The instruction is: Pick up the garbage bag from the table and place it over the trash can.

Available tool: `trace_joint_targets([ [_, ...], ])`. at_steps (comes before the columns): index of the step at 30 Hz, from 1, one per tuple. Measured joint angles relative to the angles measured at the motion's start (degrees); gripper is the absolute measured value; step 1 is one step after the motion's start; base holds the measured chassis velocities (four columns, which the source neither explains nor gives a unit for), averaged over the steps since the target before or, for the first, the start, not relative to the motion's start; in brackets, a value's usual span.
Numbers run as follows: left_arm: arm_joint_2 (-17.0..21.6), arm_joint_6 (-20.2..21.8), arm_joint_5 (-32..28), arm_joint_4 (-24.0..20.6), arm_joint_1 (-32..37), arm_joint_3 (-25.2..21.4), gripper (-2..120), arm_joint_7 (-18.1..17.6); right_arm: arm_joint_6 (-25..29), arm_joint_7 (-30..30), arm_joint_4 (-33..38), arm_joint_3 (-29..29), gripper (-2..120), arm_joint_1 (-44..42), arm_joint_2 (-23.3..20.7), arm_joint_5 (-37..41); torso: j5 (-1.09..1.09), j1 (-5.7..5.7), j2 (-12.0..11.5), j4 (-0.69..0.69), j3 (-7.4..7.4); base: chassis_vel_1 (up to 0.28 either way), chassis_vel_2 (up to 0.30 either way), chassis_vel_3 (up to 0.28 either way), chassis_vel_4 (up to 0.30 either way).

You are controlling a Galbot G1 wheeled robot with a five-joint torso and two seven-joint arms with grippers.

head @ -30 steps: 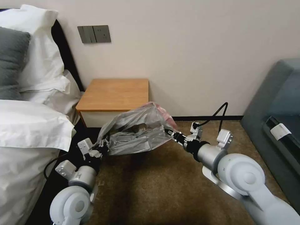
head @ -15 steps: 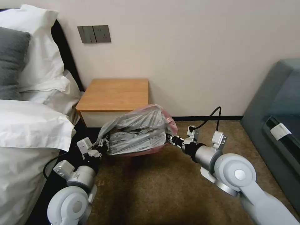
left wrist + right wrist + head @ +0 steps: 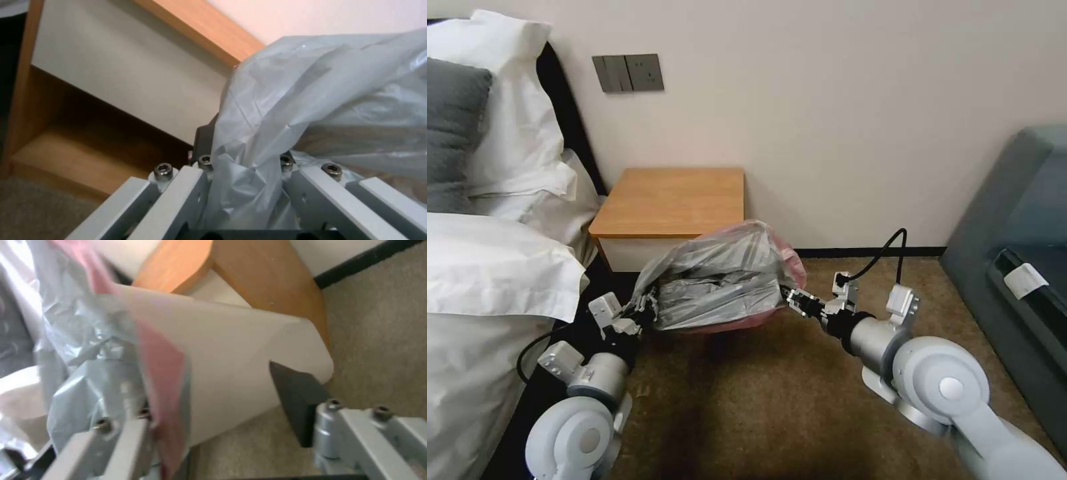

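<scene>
Garbage bag: the garbage bag [image 3: 720, 280] is hanging low in front of the table [image 3: 674, 200], off its top and stretched between the two grippers; its pinkish edge is draping down over the trash can [image 3: 231, 350], which is standing on the carpet beside the table.
Left gripper: the left gripper [image 3: 245, 156] is holding the bag's left end near the table's front corner; its jaws are pinching a bunched fold of film.
Right gripper: the right gripper [image 3: 218, 400] is sitting at the bag's right end; its jaws are standing apart, with the pink hem lying against one finger [image 3: 124, 430] and the can's cream wall showing between them.
Risk, slipping: with only one finger catching the hem, the right side is likely hanging loose; any pull from the left could be dragging the film back off the rim.
Risk, tearing: the film is thin and crinkled; tugging it against the can's corner or the finger edges could be splitting it.
Risk, tipping: the can is looking light; a sideways drag on the bag could be shifting or toppling it.
Contents, trash can: the bag is covering its mouth; I cannot tell what is inside.
Contents, bag: only its own folds are showing through the film.
Contents, table shelf: nothing is showing on the part in the left wrist view.
</scene>
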Motion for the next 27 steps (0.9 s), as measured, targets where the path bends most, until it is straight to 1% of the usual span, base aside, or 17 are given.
trace_joint_targets([
  [2,0.07,-0.01,0.02,0.4,-0.03,-0.02,8,-0.42,0.65,-0.14,2.36,0.21,64,-1.89,-0.42,-2.28,0.0,0.0,0.0,0.0,0.0,0.0,0.0,0.0,0.0],
  [3,0.07,-0.01,0.02,0.4,-0.03,-0.02,8,-0.42,0.65,-0.14,2.36,0.21,64,-1.89,-0.42,-2.28,0.0,0.0,0.0,0.0,0.0,0.0,0.0,0.0,0.0],
  [5,0.2,-0.01,-0.07,0.7,-0.2,-0.02,8,-0.69,0.9,-1.24,3.65,0.49,75,-3.73,-0.77,-4.69,0.0,0.0,0.0,-0.01,0.0,0.0,0.0,0.0,0.0],
  [6,0.2,-0.01,-0.07,0.7,-0.2,-0.02,8,-0.69,0.9,-1.24,3.65,0.49,75,-3.73,-0.77,-4.69,0.0,0.0,0.0,-0.01,0.0,0.0,0.0,0.0,0.0],
  [7,0.27,0.02,-0.31,0.7,-0.29,0.05,8,-0.77,0.86,-1.69,3.8,0.56,79,-4.46,-0.85,-5.28,0.0,0.0,0.0,0.0,0.0,0.0,0.0,0.0,0.0],
  [8,0.4,0.15,-0.65,0.65,-0.32,0.06,7,-0.91,0.87,-1.81,3.82,0.78,86,-5.02,-0.8,-5.58,0.0,0.0,0.0,0.0,0.0,0.0,0.0,0.0,0.0],
  [9,0.4,0.15,-0.65,0.65,-0.32,0.06,7,-0.91,0.87,-1.81,3.82,0.78,86,-5.02,-0.8,-5.58,0.0,0.0,0.0,0.0,0.0,0.0,0.0,0.0,0.0],
  [10,0.51,0.27,-0.78,0.55,-0.33,0.03,7,-1.21,0.89,-1.88,3.82,0.95,89,-5.5,-0.63,-5.88,0.0,0.0,0.0,-0.01,0.0,0.0,0.0,0.0,0.0],
  [11,0.66,0.28,-0.83,0.49,-0.34,-0.08,7,-1.43,0.96,-1.91,3.97,1.05,95,-5.88,-0.41,-6.02,0.01,0.0,0.0,-0.01,0.0,0.0,0.0,0.0,0.0],
  [12,0.66,0.28,-0.83,0.49,-0.34,-0.08,7,-1.43,0.96,-1.91,3.97,1.05,95,-5.88,-0.41,-6.02,0.01,0.0,0.0,-0.01,0.0,0.0,0.0,0.0,0.0],
  [14,0.94,0.34,-1.02,0.07,-0.17,-0.3,7,-1.49,1.01,-1.67,4.35,0.93,100,-6.08,-0.18,-6.02,0.0,0.0,0.0,0.0,0.0,0.0,0.0,0.0,0.0],
  [27,0.96,0.36,-1.46,-0.71,0.32,-0.82,7,-1.45,1.65,0.93,4.79,0.86,100,-8.2,0.88,-5.43,0.0,0.0,0.0,0.0,0.0,0.0,0.0,0.0,0.0],
])
